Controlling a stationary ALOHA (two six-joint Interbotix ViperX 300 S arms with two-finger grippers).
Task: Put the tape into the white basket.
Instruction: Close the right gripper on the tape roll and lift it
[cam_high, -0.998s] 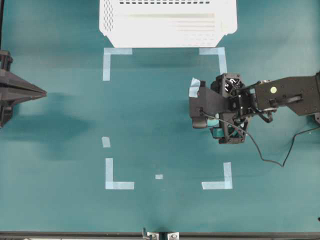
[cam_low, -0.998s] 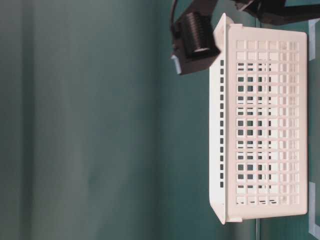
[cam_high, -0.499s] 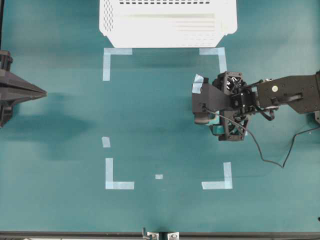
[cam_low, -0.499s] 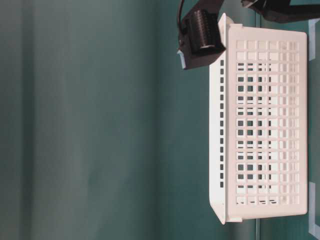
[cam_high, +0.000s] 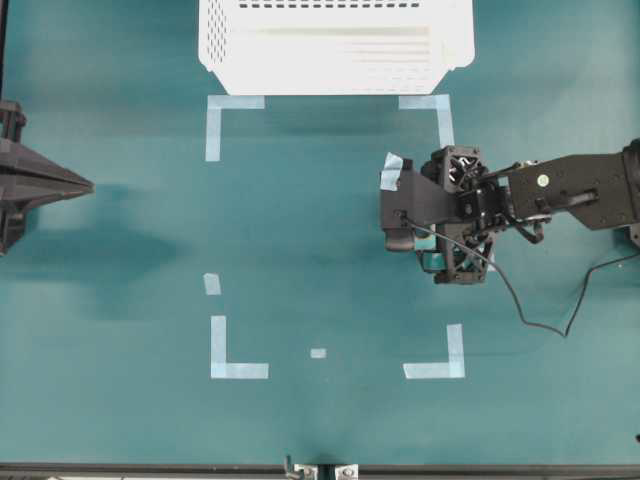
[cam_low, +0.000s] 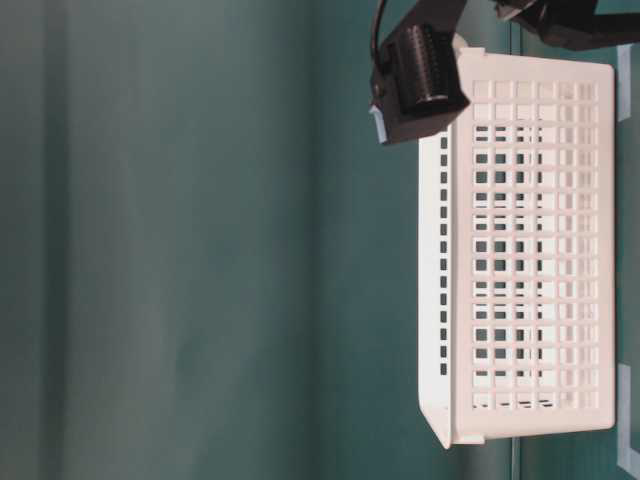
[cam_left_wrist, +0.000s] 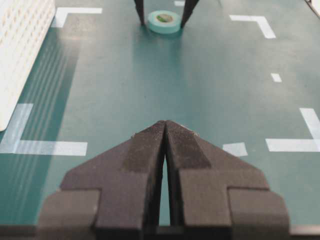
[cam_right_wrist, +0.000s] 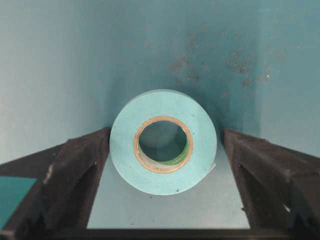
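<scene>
Your right end effector (cam_right_wrist: 162, 165) straddles the tape (cam_right_wrist: 163, 141) on the bench (cam_high: 320, 250), jaws wide, gripping nothing; the left end effector (cam_left_wrist: 165, 150) is closed and empty.

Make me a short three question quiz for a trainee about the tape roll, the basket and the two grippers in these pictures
1. True or false: the mint-green tape roll already lies inside the white basket.
2. Which gripper straddles the tape roll? A) left B) right
3. Fill in: the left gripper's jaws are ____.

Key:
1. False; it lies flat on the table, core facing up.
2. B; the right gripper stands open with one finger on each side.
3. Shut.
</scene>
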